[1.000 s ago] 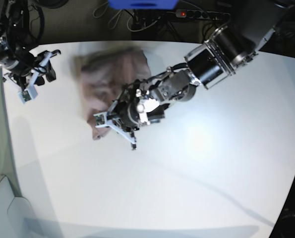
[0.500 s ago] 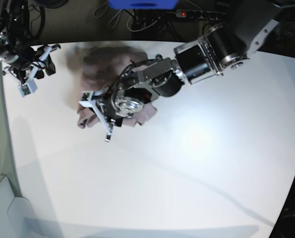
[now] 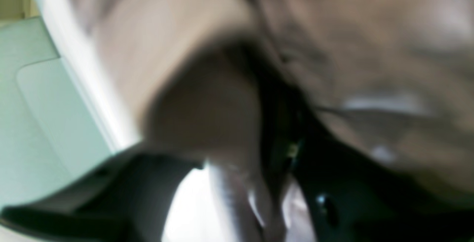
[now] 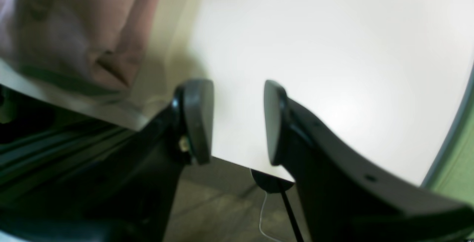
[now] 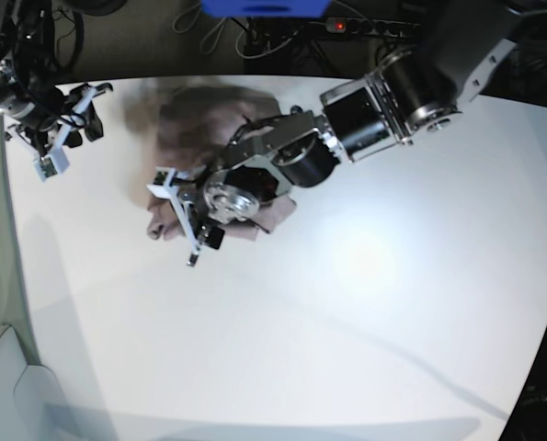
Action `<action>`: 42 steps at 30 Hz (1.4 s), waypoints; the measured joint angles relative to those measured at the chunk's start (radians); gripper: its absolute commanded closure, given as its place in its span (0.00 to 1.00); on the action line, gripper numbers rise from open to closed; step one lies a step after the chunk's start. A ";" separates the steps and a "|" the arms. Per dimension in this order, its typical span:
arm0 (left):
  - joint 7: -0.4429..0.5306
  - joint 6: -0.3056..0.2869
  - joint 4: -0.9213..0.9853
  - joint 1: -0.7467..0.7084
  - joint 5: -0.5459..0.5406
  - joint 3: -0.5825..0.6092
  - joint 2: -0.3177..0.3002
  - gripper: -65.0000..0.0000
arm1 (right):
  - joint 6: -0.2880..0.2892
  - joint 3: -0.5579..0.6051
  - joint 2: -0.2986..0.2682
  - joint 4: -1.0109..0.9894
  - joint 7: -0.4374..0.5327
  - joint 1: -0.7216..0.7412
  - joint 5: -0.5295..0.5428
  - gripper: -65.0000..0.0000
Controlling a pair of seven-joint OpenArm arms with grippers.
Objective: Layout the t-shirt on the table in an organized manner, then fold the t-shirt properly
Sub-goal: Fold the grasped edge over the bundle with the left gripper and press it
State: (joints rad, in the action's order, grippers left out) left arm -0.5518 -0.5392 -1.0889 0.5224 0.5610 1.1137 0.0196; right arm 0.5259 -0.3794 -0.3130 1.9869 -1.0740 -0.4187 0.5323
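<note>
Since a second ago the left gripper (image 5: 183, 220) has swung from the near right side of the t-shirt (image 5: 195, 119) across to its near left corner, and in the last half second it has only crept slightly nearer the camera side; the shirt has bunched and shifted with it.

Going from left to right in the base view: the right gripper (image 5: 63, 138) hangs over the table (image 5: 347, 322) edge, well to the left of the t-shirt and clear of it. Its wrist view shows its pads (image 4: 196, 120) spread apart with only white tabletop between them, so it holds nothing, and seems parked to leave room.

Next is the t-shirt itself, a crumpled heap near the far edge of the table, far from laid flat.

The left gripper sits right over the shirt's near left part. Its wrist view is filled with blurred mauve cloth (image 3: 333, 49) pressed close to the lens, and I cannot tell whether the jaws are closed on fabric. The pose suggests it is dragging or spreading the heap outward, so the layout step is likely barely begun.
</note>
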 measured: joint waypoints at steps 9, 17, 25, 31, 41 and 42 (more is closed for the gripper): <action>-0.024 -0.053 -0.045 -0.010 -0.019 -0.130 -0.014 0.54 | 0.000 0.000 0.000 0.000 -0.003 0.000 0.000 0.64; -0.024 -0.060 -0.061 0.054 -0.026 -0.181 -0.014 0.55 | 0.000 0.000 0.011 0.000 -0.003 0.000 0.000 0.64; -0.027 -0.060 -0.061 0.057 -0.026 -0.181 0.003 0.54 | 0.000 0.001 0.015 0.000 -0.003 0.000 0.000 0.64; -0.028 -0.068 -0.061 0.077 -0.027 -0.181 0.006 0.54 | 0.000 0.001 0.016 0.000 -0.003 0.000 0.000 0.64; -0.032 -0.169 -0.055 0.090 -0.026 -0.181 0.003 0.54 | 0.000 0.001 0.016 0.000 -0.003 0.000 0.000 0.64; -0.031 -0.169 -0.055 0.089 -0.027 -0.183 0.004 0.54 | 0.000 0.001 0.016 0.000 -0.003 0.000 0.000 0.64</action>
State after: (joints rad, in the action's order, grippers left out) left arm -0.5827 -0.7078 -1.1435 0.6113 0.5335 0.9302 0.0238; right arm 0.5259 -0.3786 -0.2970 1.9869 -1.0771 -0.4183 0.5323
